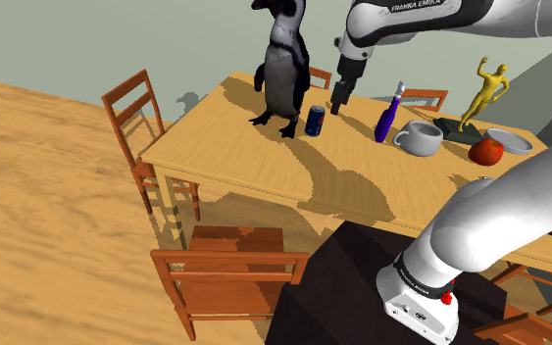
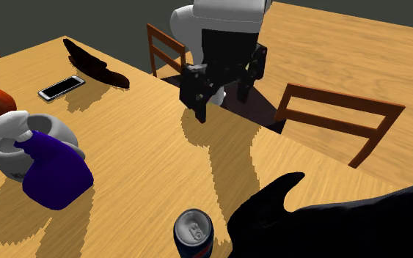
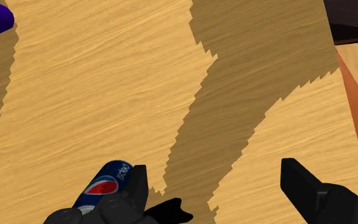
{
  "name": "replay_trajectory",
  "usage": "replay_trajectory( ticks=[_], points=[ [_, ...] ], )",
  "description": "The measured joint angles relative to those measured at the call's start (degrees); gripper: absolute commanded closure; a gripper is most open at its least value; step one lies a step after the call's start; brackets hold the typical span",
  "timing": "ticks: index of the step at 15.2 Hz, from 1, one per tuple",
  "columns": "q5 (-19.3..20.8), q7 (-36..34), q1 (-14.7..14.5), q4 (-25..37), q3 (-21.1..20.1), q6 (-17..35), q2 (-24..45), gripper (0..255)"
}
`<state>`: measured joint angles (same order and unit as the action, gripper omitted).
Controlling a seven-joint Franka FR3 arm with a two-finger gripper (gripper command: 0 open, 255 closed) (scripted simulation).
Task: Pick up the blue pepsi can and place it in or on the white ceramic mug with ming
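Observation:
The blue Pepsi can (image 1: 315,121) stands upright on the wooden table (image 1: 264,157), just to the right of a big penguin figure (image 1: 283,69). My black gripper (image 1: 342,100) hangs open above the table, a little to the right of the can and higher than it. In the wrist view the can (image 3: 104,186) lies outside one finger (image 3: 137,186), and table and a black piece of the penguin show between the two fingers. The white mug (image 1: 421,137) sits further along the shoulder view's right, beyond a purple bottle (image 1: 389,116). The second exterior view has the can (image 2: 194,234), mug (image 2: 10,150) and gripper (image 2: 223,105).
A red apple (image 1: 485,151), a grey dish (image 1: 511,141) and a yellow figurine (image 1: 485,93) stand past the mug. A phone (image 2: 61,86) and a dark flat object (image 2: 94,68) lie on the table. Wooden chairs (image 1: 141,123) ring the table, one (image 1: 226,274) near my stand.

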<state>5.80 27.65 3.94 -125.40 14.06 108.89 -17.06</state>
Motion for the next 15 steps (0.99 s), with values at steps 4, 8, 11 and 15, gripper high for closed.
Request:
replay_trajectory(
  ticks=[4,8,11,15],
  points=[
    [-2.4,5.22,0.47,5.67,2.89,2.98,8.7,0],
    [-6.17,10.36,1.33,13.06,4.72,4.76,18.33,0],
    [-9.11,13.85,2.5,18.67,5.34,5.29,25.04,0],
    [-12.2,17.51,4.45,24.92,5.53,5.48,32.1,0]
  ],
)
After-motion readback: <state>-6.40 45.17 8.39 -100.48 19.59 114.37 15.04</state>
